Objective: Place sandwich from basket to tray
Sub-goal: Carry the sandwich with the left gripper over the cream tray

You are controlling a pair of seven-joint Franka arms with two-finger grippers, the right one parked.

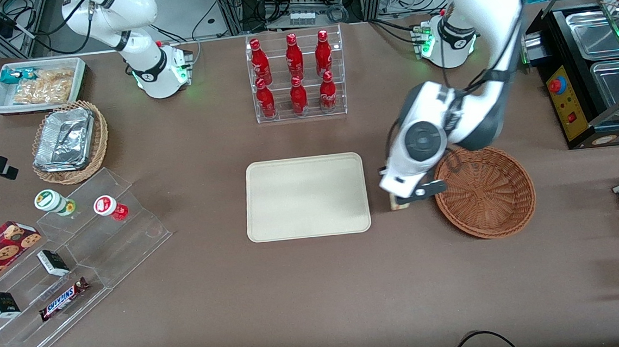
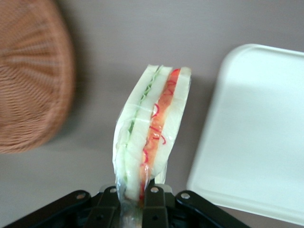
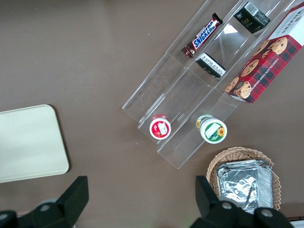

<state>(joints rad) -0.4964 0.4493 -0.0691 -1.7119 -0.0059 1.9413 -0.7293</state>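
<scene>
Sandwich (image 2: 149, 128) is already out of the basket (image 1: 485, 191), which sits bare of food, and it hangs in the air over the brown table (image 1: 214, 289) in the gap between the basket and the tray (image 1: 307, 196), so by my reckoning the lift is done and what remains is the short carry over the tray's rim and the set-down. The gripper (image 2: 135, 194) is closed narrowly on the wedge's lower end, its two black fingers pinching the wrapped bread from both faces with the red and green filling between them.
</scene>
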